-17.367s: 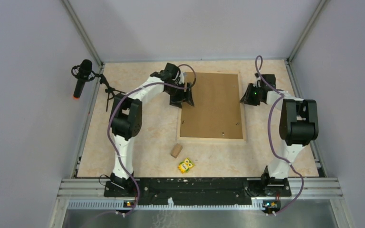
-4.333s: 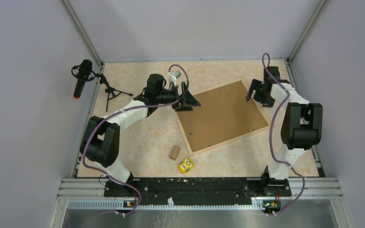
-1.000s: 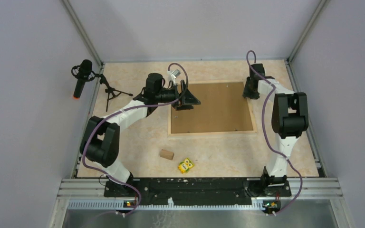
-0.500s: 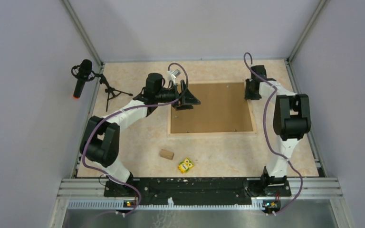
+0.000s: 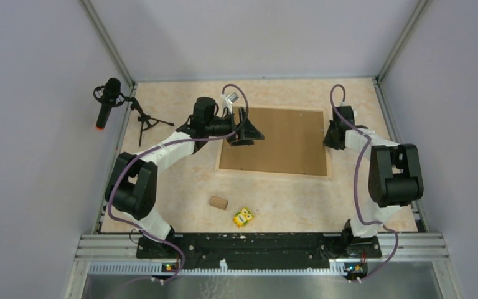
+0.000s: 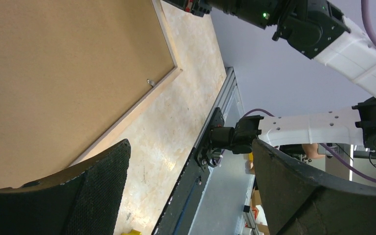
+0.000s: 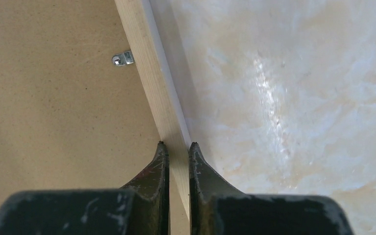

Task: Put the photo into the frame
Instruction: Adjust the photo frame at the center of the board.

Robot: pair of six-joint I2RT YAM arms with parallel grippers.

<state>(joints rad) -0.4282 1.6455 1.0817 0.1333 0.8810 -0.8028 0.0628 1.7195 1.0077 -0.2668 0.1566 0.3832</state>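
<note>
— Where was the frame (image 5: 272, 173)?

— Flat on the surface (image 5: 180, 180), back up, a little askew, with the brown backing board (image 5: 277, 140) filling it.

— And the right tool (image 7: 176, 149)?

— Its fingers stood all but together, with the frame's edge pinched between them. The tips sat on the pale wood strip on the frame's right side, near a small metal clip (image 7: 122, 59).

— The left tool (image 6: 190, 144)?

— It was spread wide and empty, over the frame's far left corner.

— Anything else there?

— A small brown block (image 5: 218, 202) and a yellow toy (image 5: 244, 217) lay nearer the arm bases, apart from the frame. A microphone (image 5: 106, 103) on a tripod stood at the left edge.
</note>
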